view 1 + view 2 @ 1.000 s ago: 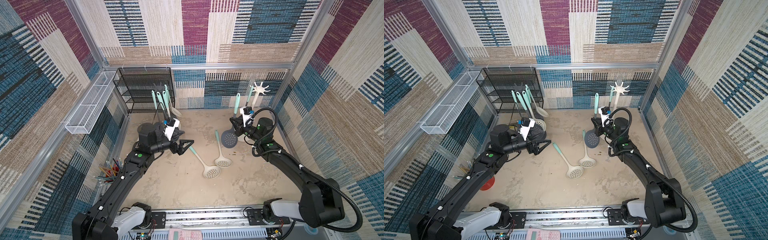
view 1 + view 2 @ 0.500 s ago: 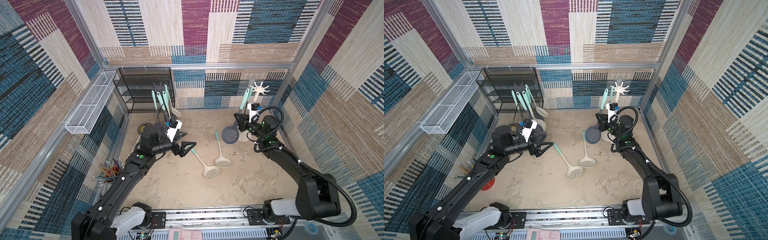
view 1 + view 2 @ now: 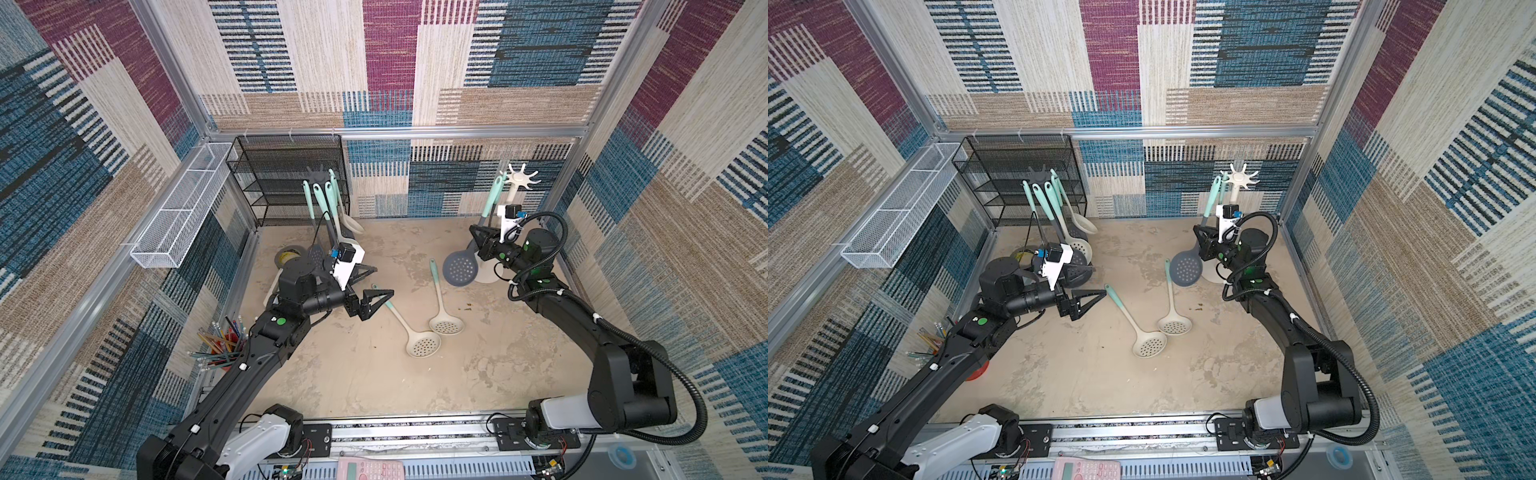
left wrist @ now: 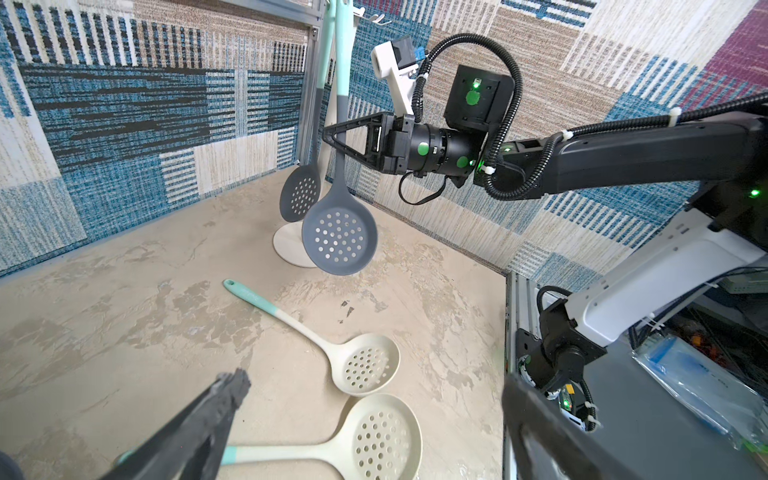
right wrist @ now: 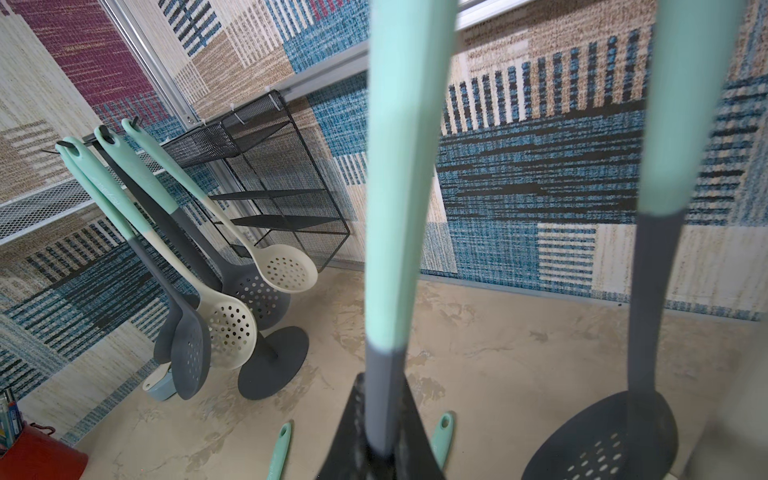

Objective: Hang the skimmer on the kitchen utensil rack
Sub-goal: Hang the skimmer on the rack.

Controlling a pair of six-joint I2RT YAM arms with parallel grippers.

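My right gripper (image 3: 478,240) (image 5: 380,388) is shut on the grey neck of a skimmer (image 3: 458,269) (image 4: 340,237) with a mint handle (image 5: 399,187), holding it upright above the table. The handle's tip stands close beside an arm of the white utensil rack (image 3: 519,178) (image 3: 1239,178); whether it is hooked I cannot tell. A second grey skimmer (image 4: 301,193) (image 5: 648,291) hangs on that rack. Two cream skimmers (image 3: 424,345) (image 3: 446,326) lie mid-table. My left gripper (image 3: 384,281) (image 4: 374,386) is open, high over the handle of one.
A black utensil stand (image 5: 272,365) at the back left carries several skimmers (image 3: 328,203). Behind it is a black mesh shelf (image 3: 286,178), with a white wire basket (image 3: 174,212) on the left wall. A red cup of pencils (image 3: 224,343) stands by my left arm.
My right gripper has carried the grey skimmer back and to the right, up against the white rack. My left gripper, still open, has hardly moved over the cream skimmer's handle.
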